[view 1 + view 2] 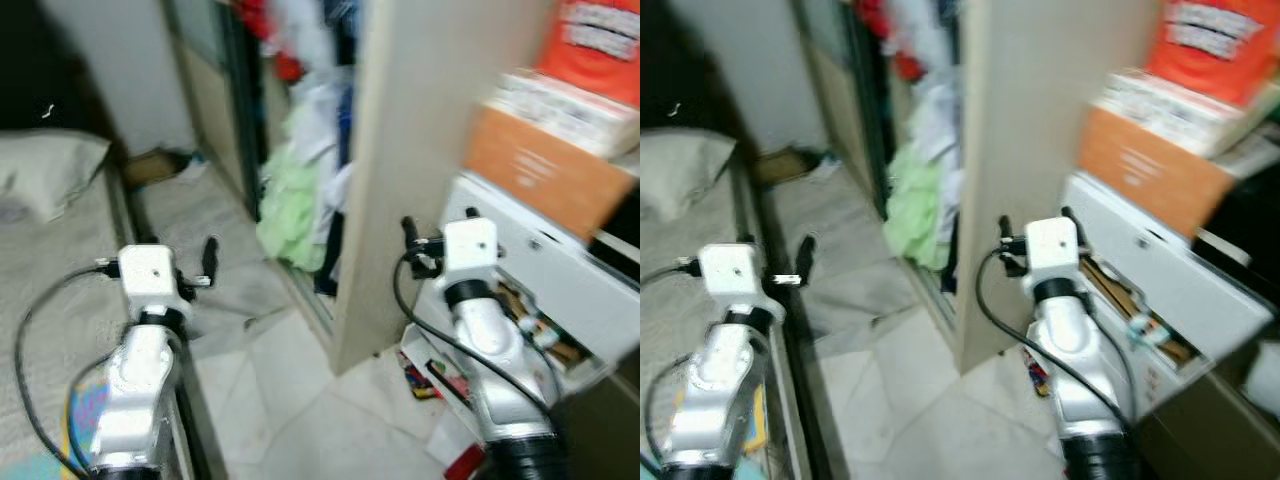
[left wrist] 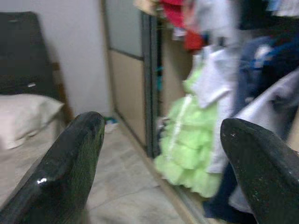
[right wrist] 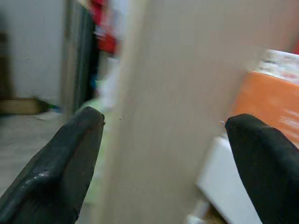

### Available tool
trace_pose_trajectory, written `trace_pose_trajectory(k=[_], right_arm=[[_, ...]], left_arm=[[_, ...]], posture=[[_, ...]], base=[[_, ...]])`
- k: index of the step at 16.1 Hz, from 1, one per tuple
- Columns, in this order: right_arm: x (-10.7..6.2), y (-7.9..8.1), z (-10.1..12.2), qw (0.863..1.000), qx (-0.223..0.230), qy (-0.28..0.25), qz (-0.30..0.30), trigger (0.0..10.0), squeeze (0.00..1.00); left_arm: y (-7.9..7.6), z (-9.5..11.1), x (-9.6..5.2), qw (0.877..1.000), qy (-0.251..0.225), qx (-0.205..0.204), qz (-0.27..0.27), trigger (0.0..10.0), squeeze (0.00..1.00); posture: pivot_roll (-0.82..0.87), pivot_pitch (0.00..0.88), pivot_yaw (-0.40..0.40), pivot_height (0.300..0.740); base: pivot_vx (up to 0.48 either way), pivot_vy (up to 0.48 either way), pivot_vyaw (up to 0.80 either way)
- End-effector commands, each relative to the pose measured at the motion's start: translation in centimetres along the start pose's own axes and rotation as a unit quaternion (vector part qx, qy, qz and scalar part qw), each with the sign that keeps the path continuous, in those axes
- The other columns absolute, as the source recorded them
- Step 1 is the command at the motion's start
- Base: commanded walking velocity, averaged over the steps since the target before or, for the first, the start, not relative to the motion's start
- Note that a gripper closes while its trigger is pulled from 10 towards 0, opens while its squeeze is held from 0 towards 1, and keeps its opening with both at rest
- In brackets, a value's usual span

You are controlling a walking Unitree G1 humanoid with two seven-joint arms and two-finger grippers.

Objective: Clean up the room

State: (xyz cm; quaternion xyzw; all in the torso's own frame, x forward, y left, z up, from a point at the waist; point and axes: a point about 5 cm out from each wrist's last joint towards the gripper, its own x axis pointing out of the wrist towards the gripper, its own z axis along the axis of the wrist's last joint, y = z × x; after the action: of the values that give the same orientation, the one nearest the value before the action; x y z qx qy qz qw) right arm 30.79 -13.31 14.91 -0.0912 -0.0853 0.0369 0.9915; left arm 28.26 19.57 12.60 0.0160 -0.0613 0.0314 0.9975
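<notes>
Orange bag (image 1: 597, 45): white lettering, too blurred to read.
Brown box (image 1: 545, 172): pale print, unreadable.
White box (image 1: 560, 105): dark print, blurred, illegible.
Elsewhere: no text can be read.

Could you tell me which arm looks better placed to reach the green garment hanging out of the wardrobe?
Probably the left. The left gripper is open and faces the green garment directly, while the right gripper, also open, faces the wardrobe's beige side panel.
</notes>
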Motion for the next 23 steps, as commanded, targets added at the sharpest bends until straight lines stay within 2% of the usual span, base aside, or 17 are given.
trace_pose_trajectory(k=[1,23], right_arm=[[0.2,-0.2,0.3,1.000,-0.006,-0.007,0.002,10.0,0.00],[1.2,0.7,1.2,0.999,0.002,-0.035,0.036,10.0,0.00]], left_arm=[[-0.3,0.3,0.2,1.000,-0.007,0.001,-0.003,10.0,0.00],[-0.6,0.5,0.8,1.000,-0.016,0.004,0.001,10.0,0.00]], posture=[[-0.08,0.000,-0.025,0.740],[-0.09,0.000,-0.027,0.740]], base=[[0.000,0.000,0.80],[0.000,0.000,0.80]])
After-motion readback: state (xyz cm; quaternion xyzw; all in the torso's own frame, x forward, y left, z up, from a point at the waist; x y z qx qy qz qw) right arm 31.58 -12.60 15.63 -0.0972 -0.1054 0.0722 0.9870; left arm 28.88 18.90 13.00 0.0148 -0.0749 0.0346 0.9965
